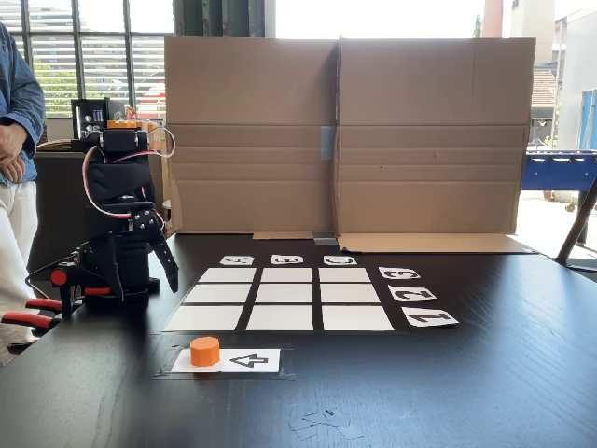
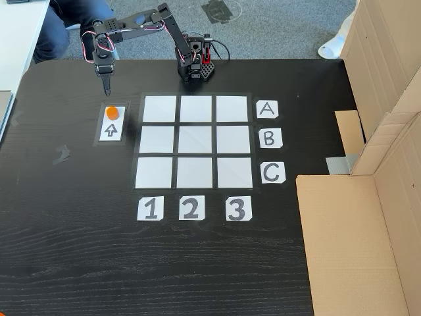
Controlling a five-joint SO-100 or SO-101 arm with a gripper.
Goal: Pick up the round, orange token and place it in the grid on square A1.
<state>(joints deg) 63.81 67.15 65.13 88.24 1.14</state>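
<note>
Token (image 2: 112, 111) on arrow card (image 2: 111, 130); cardboard wall (image 1: 345, 135) behind grid (image 2: 195, 141).

Small solid-orange cylinder token (image 2: 112, 112) stands upright on white arrow card (image 2: 112, 127), just left of grid. 3x3 white paper-square grid (image 2: 195, 141) lies flat; corner sq A1 (image 2: 160, 108) bare.

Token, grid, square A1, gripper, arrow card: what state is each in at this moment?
token: upright on the arrow card, not held.
arrow card: flat beside the grid, arrow pointing at the token.
grid: all nine squares bare.
square A1: empty.
gripper: above the token, pointing down, not touching it; part open.
</note>
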